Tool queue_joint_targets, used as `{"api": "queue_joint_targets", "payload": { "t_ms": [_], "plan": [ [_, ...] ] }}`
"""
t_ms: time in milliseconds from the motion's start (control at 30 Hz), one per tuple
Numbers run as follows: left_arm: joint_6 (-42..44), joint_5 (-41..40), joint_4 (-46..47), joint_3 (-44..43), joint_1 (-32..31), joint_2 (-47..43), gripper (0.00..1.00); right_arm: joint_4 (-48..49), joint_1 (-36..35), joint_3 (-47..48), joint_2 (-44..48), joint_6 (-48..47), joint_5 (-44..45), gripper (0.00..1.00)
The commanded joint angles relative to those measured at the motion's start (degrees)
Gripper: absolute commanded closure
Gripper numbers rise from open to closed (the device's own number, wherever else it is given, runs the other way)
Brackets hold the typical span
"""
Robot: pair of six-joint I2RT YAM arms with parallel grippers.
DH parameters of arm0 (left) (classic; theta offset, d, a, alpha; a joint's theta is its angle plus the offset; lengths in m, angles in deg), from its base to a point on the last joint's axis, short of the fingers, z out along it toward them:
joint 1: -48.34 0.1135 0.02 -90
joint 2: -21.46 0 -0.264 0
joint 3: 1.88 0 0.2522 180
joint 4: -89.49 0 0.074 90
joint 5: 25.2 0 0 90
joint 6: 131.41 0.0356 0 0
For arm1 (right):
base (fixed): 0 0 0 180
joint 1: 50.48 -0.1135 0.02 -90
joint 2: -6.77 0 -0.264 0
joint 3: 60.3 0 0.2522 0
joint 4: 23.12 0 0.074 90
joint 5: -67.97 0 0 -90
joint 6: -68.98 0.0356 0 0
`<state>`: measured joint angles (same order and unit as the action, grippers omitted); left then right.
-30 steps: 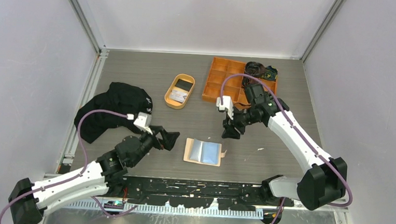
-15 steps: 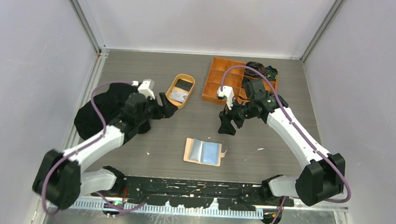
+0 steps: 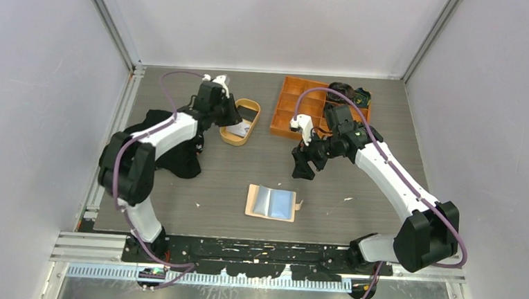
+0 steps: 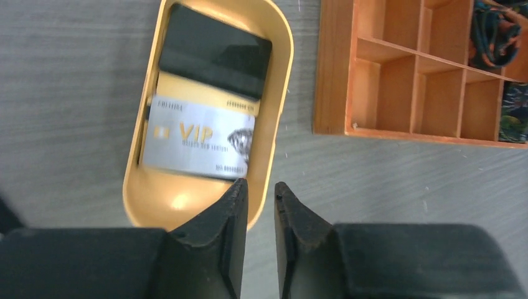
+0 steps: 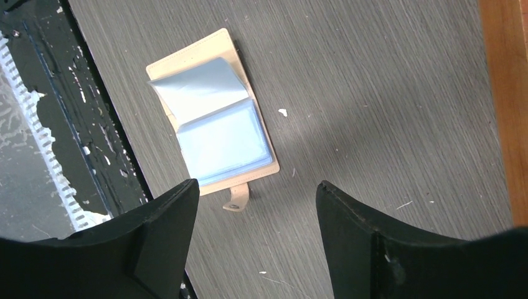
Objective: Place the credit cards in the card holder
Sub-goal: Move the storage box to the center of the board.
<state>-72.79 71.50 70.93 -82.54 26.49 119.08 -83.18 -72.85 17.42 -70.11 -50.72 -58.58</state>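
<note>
Two are seen in tray (image 4: 283, 93): silver card (image 4: 199, 140), dark card (image 4: 215, 50) at its 12 o'clock.
Card holder (image 5: 212, 112) is laid open near table (image 5: 373, 93) 6 o'clock edge; left gripper (image 4: 260, 187) narrowly parted, right gripper (image 5: 255, 205) spread, empty.

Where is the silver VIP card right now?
Left wrist view: the VIP card lies in the oval tray beside the dark card, left of the orange compartment box, just beyond the left gripper.

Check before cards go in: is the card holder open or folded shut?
Open. The card holder lies spread on the table, bluish sleeves exposed, one leaf curling up, snap tab loose.
</note>
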Motion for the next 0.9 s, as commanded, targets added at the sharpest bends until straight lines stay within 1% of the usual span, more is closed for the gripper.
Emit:
{"api": "queue_joint_targets", "payload": {
  "t_ms": [0,33,67,167,300,467,600,733,800,867],
  "plan": [
    [3.4,2.1,-9.0,-11.1,0.2,8.5,0.79,1.0,0.2,1.1,2.1,0.4,0.7,0.26],
    [3.9,3.0,-10.7,-12.8,0.2,10.0,0.78,1.0,0.2,1.1,2.2,0.4,0.7,0.26],
    [4.1,4.1,-11.6,-13.9,0.2,10.9,0.75,1.0,0.2,1.1,2.3,0.4,0.7,0.26],
    [4.9,7.8,-11.5,-14.9,-0.2,12.8,0.69,1.0,0.2,0.9,2.4,0.2,0.6,0.26],
    [8.4,2.6,-15.2,-18.0,-2.4,15.3,0.59,0.7,0.2,0.9,1.8,-0.1,0.3,0.26],
    [11.8,-3.0,-19.9,-23.0,-4.5,18.9,0.58,0.4,0.1,1.2,1.5,-0.3,0.3,0.26],
    [12.6,-3.9,-20.9,-24.8,-5.5,20.3,0.59,0.4,0.1,1.2,1.5,-0.3,0.3,0.26],
    [14.3,-6.2,-23.9,-27.6,-7.1,22.1,0.64,0.3,0.1,1.2,1.4,-0.4,0.4,0.26],
    [15.4,-9.3,-24.6,-27.9,-7.9,22.2,0.72,0.2,0.1,1.2,1.4,-0.4,0.4,0.26],
    [16.5,-11.1,-24.9,-27.2,-8.8,21.4,0.83,0.2,0.1,1.2,1.5,-0.5,0.3,0.26]
  ]
}}
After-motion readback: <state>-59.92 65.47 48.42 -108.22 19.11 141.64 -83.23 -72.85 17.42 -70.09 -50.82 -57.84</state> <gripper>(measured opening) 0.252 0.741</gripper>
